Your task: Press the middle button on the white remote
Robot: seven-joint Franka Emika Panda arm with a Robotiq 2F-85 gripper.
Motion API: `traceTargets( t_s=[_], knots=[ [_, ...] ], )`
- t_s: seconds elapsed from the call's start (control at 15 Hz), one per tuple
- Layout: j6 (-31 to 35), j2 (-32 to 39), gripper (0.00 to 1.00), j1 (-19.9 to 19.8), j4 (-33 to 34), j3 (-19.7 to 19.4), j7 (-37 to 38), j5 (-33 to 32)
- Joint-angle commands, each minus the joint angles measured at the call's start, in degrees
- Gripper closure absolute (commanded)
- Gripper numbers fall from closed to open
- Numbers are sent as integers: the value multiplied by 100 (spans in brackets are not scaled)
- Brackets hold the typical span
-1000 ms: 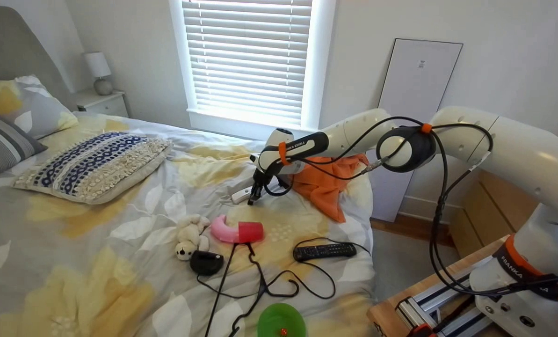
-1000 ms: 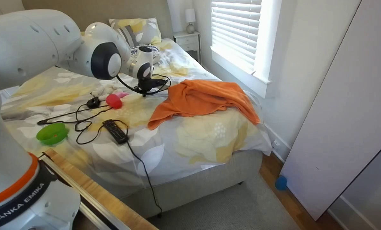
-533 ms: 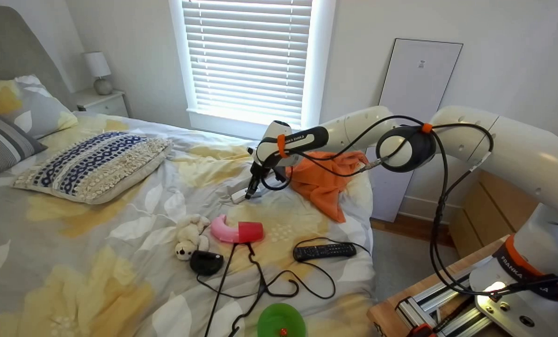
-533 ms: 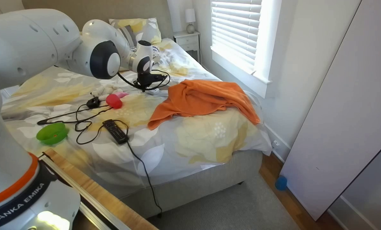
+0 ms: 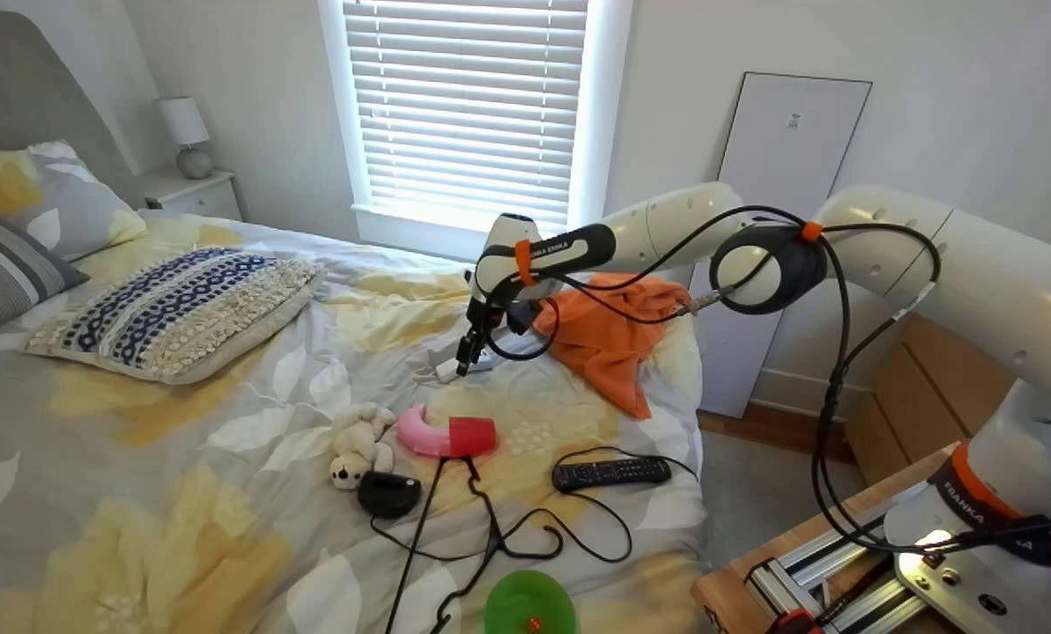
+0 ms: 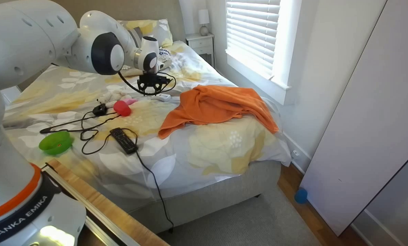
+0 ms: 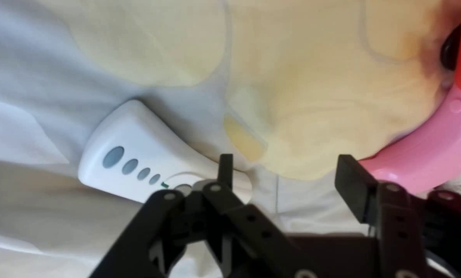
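Floral grey-and-yellow cloth bedding (image 6: 204, 145) spreads beneath the black two-fingered gripper (image 7: 286, 172), raised higher than before, its fingers apart. In the wrist view, the slim white plastic remote (image 7: 153, 152) lies at the gripper's nine o'clock, partly hidden behind one finger.

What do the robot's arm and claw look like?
The arm is white and rounded, with black joint sections. Orange bands hold black cables along it. Low down, a dark collar reads FRANKA EMIKA beneath an orange ring. The gripper is black and angular, with two jointed fingers showing round bolt heads.
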Motion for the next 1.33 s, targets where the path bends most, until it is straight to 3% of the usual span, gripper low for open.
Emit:
traceTargets(
  t_s=[0.0, 0.33, 0.87, 1.27],
  knots=[
    [22, -753, 1, 77, -1052, -288, 1116, 28],
    [-176, -1712, 0, 151, -2356, -557, 2448, 21],
    [-599, -3212, 0, 197, -4292, -622, 3440, -38],
    [-638, -4239, 0, 330, -5319, -560, 4298, -474]
  ],
)
